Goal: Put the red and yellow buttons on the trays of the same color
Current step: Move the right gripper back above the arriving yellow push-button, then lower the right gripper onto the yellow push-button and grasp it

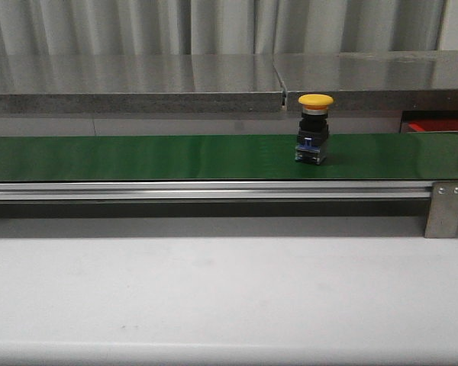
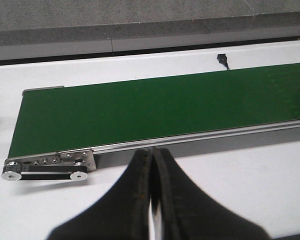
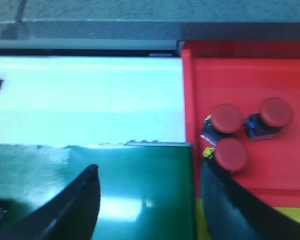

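A white desk (image 1: 214, 297) is seen across the near part of the front view, with a long green conveyor belt (image 1: 175, 156) running left to right beyond it on a metal rail. At the right end of the belt a red tray (image 3: 250, 80) is recorded in the right wrist view, with a strip of yellow, possibly the yellow tray (image 3: 290, 215), showing just near of it; its extent cannot be told.

Three red buttons (image 3: 227, 119) are found already lying inside the red tray, close together. One yellow button (image 1: 314, 128) is found standing upright on the belt, right of centre, its long axis vertical, yellow cap uppermost on a black and blue body.

The left pincer (image 2: 152, 190) is observed over the desk near the left end of the belt, its fingers pressed together with nothing held. The right pincer (image 3: 147, 200) is observed spread wide over the right end of the belt, beside the red tray, with nothing between its fingers.

The yellow button is judged to lie left of the right pincer along the belt and well right of the left pincer; the right arm is judged the nearer, and a grasp from above across the body would appear suitable.

No brand, label or legible writing is found.
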Controlling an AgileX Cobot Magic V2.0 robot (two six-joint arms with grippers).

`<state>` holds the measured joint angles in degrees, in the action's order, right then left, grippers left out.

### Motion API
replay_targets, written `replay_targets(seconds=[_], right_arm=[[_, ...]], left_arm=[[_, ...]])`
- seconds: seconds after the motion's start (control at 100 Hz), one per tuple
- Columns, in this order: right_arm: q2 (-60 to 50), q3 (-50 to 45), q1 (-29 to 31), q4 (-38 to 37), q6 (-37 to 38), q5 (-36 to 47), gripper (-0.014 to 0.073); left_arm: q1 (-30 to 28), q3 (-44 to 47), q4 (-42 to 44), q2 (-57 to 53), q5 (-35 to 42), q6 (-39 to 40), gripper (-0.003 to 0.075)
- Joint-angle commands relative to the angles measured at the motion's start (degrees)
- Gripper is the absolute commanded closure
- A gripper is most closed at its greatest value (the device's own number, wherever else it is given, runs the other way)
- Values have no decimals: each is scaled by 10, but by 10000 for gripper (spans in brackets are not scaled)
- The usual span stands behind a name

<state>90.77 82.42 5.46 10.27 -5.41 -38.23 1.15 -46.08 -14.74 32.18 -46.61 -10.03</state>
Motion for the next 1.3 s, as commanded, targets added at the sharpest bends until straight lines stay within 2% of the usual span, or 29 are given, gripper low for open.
replay_targets(seconds=[0.0, 0.08, 0.29, 0.47, 0.81, 1.12, 1.22, 1.29], right_arm=[[-27, 12, -24, -1, -9, 4, 43], [-27, 12, -50, -1, -9, -23, -1], [-26, 12, -110, -1, -56, -97, -1], [-12, 12, -128, 7, -59, -136, -1], [39, 18, -129, 65, -89, -119, -1], [87, 18, -129, 68, -89, -27, 1], [96, 18, -129, 68, -89, -18, 58], [96, 18, -129, 68, -89, -13, 174]], left_arm=[[3, -15, -9, 1, 42, 2, 741], [3, -15, -9, 1, 42, 2, 741], [3, -15, -9, 1, 42, 2, 741], [3, -15, -9, 1, 42, 2, 741], [3, -15, -9, 1, 42, 2, 741], [3, -15, -9, 1, 42, 2, 741], [3, -15, -9, 1, 42, 2, 741], [3, -15, -9, 1, 42, 2, 741]])
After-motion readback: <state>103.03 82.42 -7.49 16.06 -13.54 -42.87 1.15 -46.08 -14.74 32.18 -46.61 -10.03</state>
